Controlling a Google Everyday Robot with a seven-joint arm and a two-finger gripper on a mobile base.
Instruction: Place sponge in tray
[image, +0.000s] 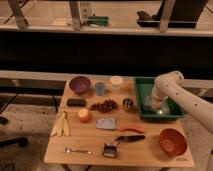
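Inside the green tray: the pincer (159, 106) hung low over the tray's floor, at the end of the white arm (187, 97) that reached in from the right edge of the view.
Landmark: the tray (141, 95) sat on the counter (95, 154) at its right rear corner.
Sponge: a pale, small patch (150, 103) lay on the tray floor right at the pincer, and I judged it to be the sponge; its outline and long axis were too blurred to read.
Pincer state: it was shut, though whether it was gripping the sponge could not be told.
Key relation: the sponge lay directly beneath or within the pincer, already inside the tray walls, and the coming move seemed to be a little more level travel to the right, then release.
Left of the tray: a small dark round object (128, 103) stood just beside its wall.
In front of the tray: an orange bowl (173, 142) stood near the counter's right front corner.
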